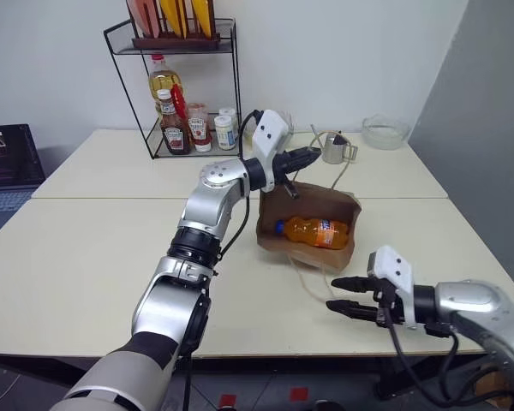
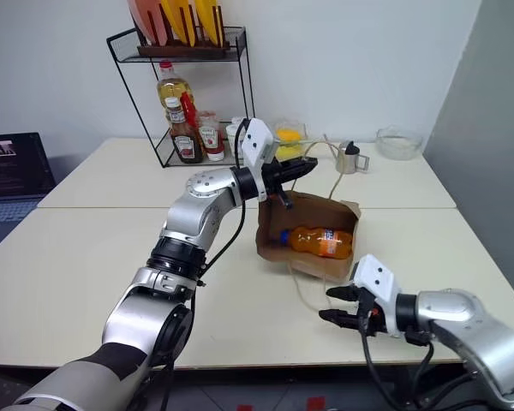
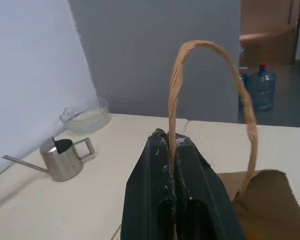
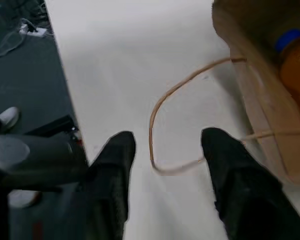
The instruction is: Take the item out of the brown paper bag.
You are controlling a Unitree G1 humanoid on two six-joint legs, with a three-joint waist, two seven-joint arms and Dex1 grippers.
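Note:
The brown paper bag [image 1: 313, 199] lies on its side on the table, its mouth facing me. Inside it lies the item [image 1: 313, 231], an orange bottle with a blue cap and an orange and white label. My left gripper [image 1: 313, 154] is above the bag's far side, shut on the bag's upper cord handle [image 3: 210, 50] and holding that side up. My right gripper [image 1: 334, 294] hovers open near the table's front edge, a short way in front of the bag's mouth. The bag's lower cord handle [image 4: 155, 120] lies slack on the table between its fingers, untouched.
A black wire rack [image 1: 184, 86] with sauce bottles stands at the back. A small metal watering can [image 1: 334, 148] and a glass bowl [image 1: 385, 131] sit behind the bag. A laptop [image 1: 8, 167] is at the far left.

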